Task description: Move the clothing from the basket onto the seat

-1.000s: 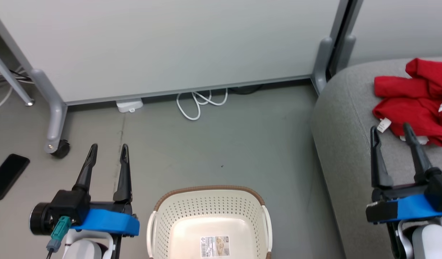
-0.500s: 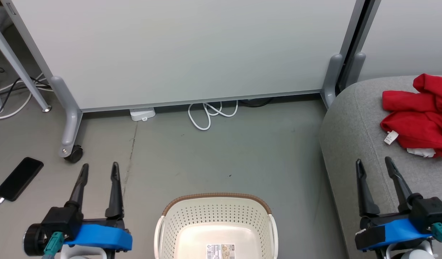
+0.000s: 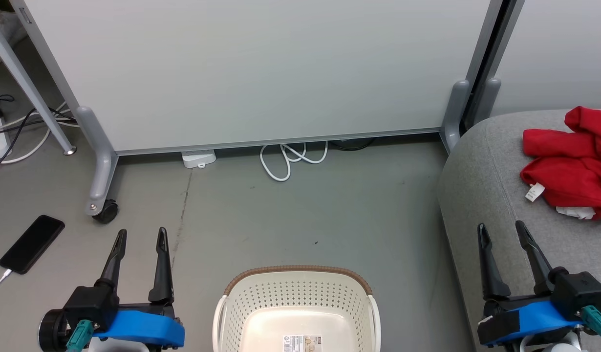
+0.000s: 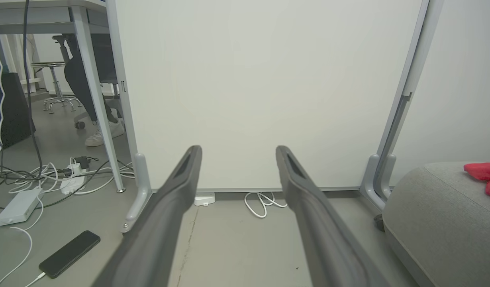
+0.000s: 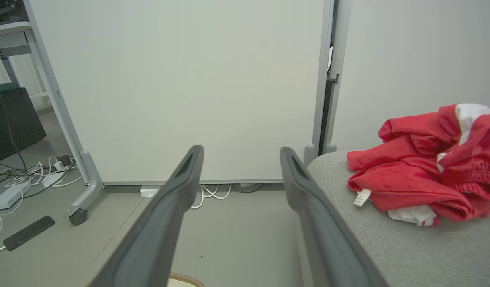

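A pale partition panel on castors backs the scene, with grey floor in front of it. The seat rises at the right, its rounded grey end facing the basket, which stands on the floor low in the head view. As much of the basket's floor as shows holds no garment, just a sticker label. The clothing lies in a red heap on the seat, white panels and a small tag showing. Judging by this, the transfer looks finished or nearly so, though the basket's near part is cut off. The left end effector hangs over the floor beside the basket, fingers spread and holding nothing. The right end effector hovers over the seat's edge, short of the heap, likewise spread and holding nothing. A black phone lies at the far left.
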Tool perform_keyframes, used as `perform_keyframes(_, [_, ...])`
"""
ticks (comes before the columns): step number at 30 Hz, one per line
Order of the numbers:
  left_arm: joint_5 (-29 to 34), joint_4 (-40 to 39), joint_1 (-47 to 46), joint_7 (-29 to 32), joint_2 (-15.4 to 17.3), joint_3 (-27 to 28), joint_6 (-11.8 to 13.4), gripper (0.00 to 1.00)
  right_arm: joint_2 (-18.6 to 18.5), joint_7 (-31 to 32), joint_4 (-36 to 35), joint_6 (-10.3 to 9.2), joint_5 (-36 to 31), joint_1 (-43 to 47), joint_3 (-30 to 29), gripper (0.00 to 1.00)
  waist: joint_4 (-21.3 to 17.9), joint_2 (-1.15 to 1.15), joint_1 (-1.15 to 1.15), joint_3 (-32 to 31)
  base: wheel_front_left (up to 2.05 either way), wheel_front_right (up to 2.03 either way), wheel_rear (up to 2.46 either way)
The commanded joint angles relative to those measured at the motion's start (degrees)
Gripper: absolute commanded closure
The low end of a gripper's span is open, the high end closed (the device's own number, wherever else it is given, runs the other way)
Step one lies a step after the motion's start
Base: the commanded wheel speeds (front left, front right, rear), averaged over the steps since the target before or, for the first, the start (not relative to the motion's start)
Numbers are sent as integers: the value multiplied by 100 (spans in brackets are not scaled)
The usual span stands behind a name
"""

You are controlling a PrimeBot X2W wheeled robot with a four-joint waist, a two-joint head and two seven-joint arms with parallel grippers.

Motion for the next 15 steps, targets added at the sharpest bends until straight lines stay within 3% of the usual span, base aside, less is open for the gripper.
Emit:
perform_keyframes(1, [38,22,15,-27,-8,-2,-44,0,10,-2,14,2,22,63,-4,0,9,0,0,1,0,0,0])
perform_keyframes(5, [66,36,-20,-27,-6,-8,-51,0,10,-2,23,2,39,59,9,0,23,0,0,5,0,0,0])
perform_keyframes(6, [45,28,-1,0,-2,-10,-2,100,0,0,17,-1,10,0,12,100,23,0,0,5,0,0,0])
perform_keyframes(11, [-15,255,150,49,-42,-16,1,100,18,32,258,-1,60,35,5,100,22,0,0,5,0,0,0])
perform_keyframes(15, [-483,262,100,186,-49,42,-1,100,16,186,294,-1,541,-20,-43,100,9,0,0,3,0,0,0])
